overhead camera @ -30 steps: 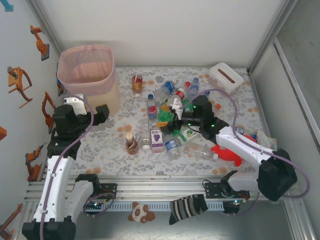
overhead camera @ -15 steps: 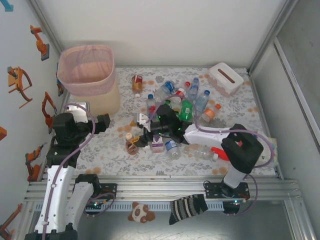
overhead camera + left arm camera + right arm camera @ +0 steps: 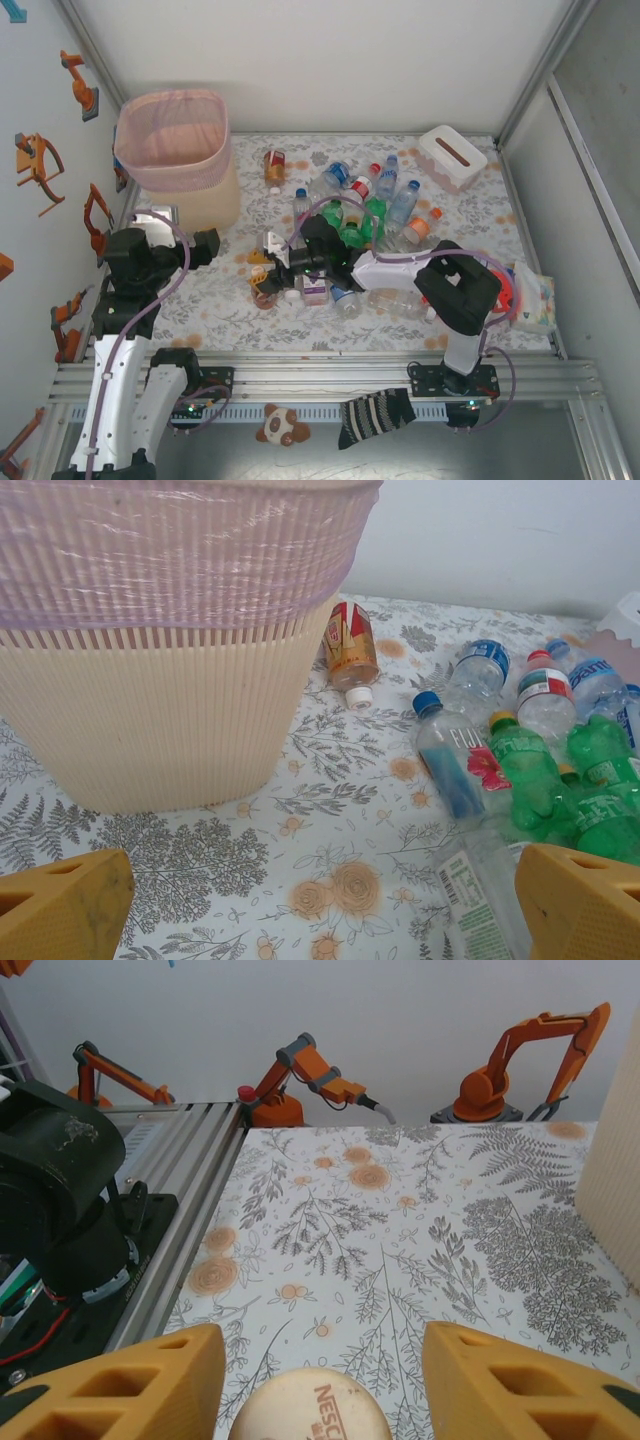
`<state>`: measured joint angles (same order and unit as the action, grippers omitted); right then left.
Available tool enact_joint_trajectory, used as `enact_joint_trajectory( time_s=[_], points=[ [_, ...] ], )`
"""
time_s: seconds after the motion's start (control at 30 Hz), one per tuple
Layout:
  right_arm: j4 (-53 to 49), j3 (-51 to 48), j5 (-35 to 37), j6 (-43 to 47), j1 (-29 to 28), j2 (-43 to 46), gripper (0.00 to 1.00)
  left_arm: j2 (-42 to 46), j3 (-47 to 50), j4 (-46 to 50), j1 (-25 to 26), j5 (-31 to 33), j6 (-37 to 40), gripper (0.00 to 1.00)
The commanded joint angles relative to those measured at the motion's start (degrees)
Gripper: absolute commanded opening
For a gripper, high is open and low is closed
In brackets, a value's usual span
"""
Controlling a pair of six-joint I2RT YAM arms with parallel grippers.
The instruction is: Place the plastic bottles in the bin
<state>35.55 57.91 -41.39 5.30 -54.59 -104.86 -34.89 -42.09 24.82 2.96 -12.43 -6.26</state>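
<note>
Right end effector closing on a brown bottle; left end effector released beside the bin.
The right arm reaches leftward across the floral surface, and the bottle's cream cap sits between its two yellow fingers, at the near left edge of the heap. The rest of the plastic bottles lie clustered mid-surface, well apart from the bin, which stands in the far left corner with its pink liner folded over the rim. From the left wrist, the left end effector's fingers stand wide apart, gripping nothing, with the cream ribbed wall of the bin just ahead. A red-labelled bottle lies on its side near that wall; a clear blue-capped bottle and green bottles lie further right.
</note>
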Motion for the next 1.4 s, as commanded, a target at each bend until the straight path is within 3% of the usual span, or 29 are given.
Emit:
enact_joint_trajectory(
  time_s=[0.0, 0.4, 0.53, 0.73, 0.97, 1.17, 1.37],
  points=[
    [2.6, 0.0, -0.9, -0.6, -0.6, 1.1, 0.51, 0.8, 0.4, -1.1, -0.3, 0.0, 1.3, 0.98],
    [-2.0, 1.8, -0.6, 0.0, -0.7, 4.2, 0.27, 2.0, 0.8, -1.9, -0.3, -1.2, 1.6, 0.98],
    [-2.9, 1.9, 0.6, -1.1, -0.7, 7.2, 0.26, 3.1, 1.1, -2.7, -0.3, -4.3, 2.5, 1.0],
    [-6.8, 2.3, 7.5, -4.9, -0.7, 14.6, 0.24, 5.1, 2.2, -6.1, -0.2, -12.8, 3.5, 1.0],
    [-21.8, 6.0, 18.3, -7.9, -0.6, 24.6, 0.22, 4.7, 2.4, -11.1, 1.4, -28.9, 4.7, 0.97],
    [-36.3, 13.5, 22.8, -12.8, -0.6, 29.0, 0.21, 2.6, 1.7, -16.7, 6.4, -38.8, 3.6, 0.96],
    [-40.6, 17.9, 18.2, -15.1, -0.6, 32.3, 0.19, -3.1, -2.5, -18.7, 17.5, -39.0, 5.7, 0.96]
  ],
)
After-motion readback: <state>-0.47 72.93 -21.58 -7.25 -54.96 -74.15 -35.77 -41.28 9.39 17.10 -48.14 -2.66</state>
